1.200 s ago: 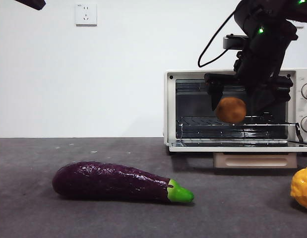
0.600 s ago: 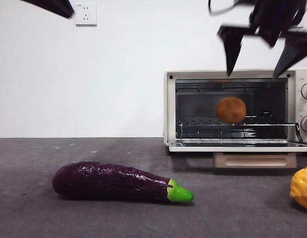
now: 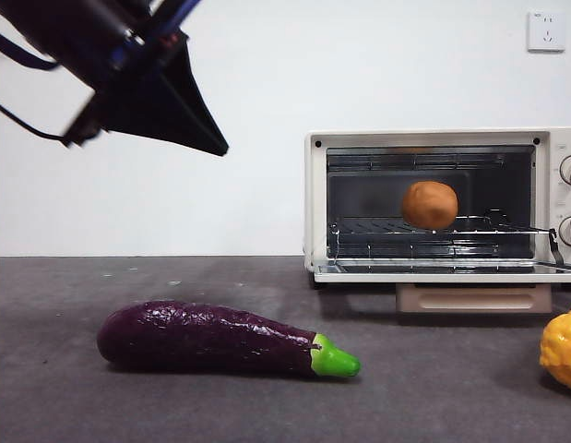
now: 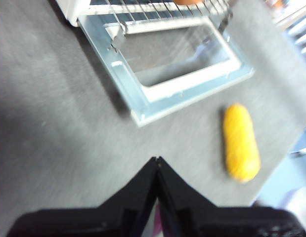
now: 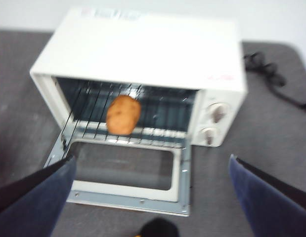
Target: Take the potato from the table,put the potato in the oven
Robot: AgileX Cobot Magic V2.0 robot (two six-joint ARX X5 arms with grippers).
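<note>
Potato [image 3: 429,204] on the wire rack [image 3: 433,230] of the open oven [image 3: 315,198].
Right gripper [image 5: 150,197] spread wide, empty; left gripper [image 4: 157,165] pressed together above the table [image 4: 59,128].

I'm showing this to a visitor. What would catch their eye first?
Probably the potato sitting on the wire rack inside the open oven. Next, the long purple eggplant lying on the table in front, and the dark left pincer, shut, looming above it.
</note>
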